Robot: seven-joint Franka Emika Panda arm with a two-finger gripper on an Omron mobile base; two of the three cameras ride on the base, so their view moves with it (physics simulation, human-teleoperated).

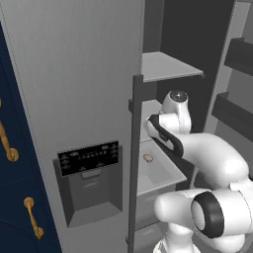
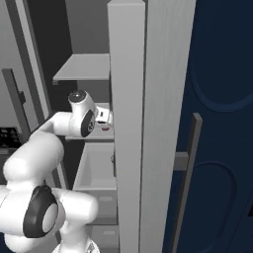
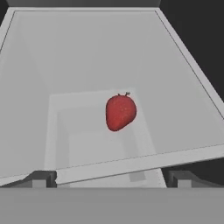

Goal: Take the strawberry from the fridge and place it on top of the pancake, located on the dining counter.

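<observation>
The fridge [image 1: 74, 74] stands with its right door swung open, and the white arm reaches past the dark-grey bar handle [image 1: 134, 163] into the lit interior. In the hand view the strawberry [image 3: 120, 112] lies on a see-through shelf above a pale grey drawer [image 3: 188, 70], roughly in its middle, red with a small stem pointing away from the camera. The pincer [image 3: 111, 179] hangs above the shelf's near rim with its two dark fingertips [image 3: 41, 178] spread wide, one at each lower corner of that view, and nothing sits between them; it holds nothing. The strawberry lies beyond and below the tips, centred between their lines and slightly nearer the right one, apart from both. In the left base view the same fruit is hidden, and another item shows as a tiny tan-pink lump [image 1: 147, 158] in the open drawer, just left of the arm's forearm and below the wrist. A grey shelf [image 1: 168, 66] juts out above the arm. The closed left door carries a black control panel [image 1: 89, 157] over a recessed dispenser [image 1: 91, 195], and navy cabinets [image 1: 15, 197] with gold handles stand further left.
</observation>
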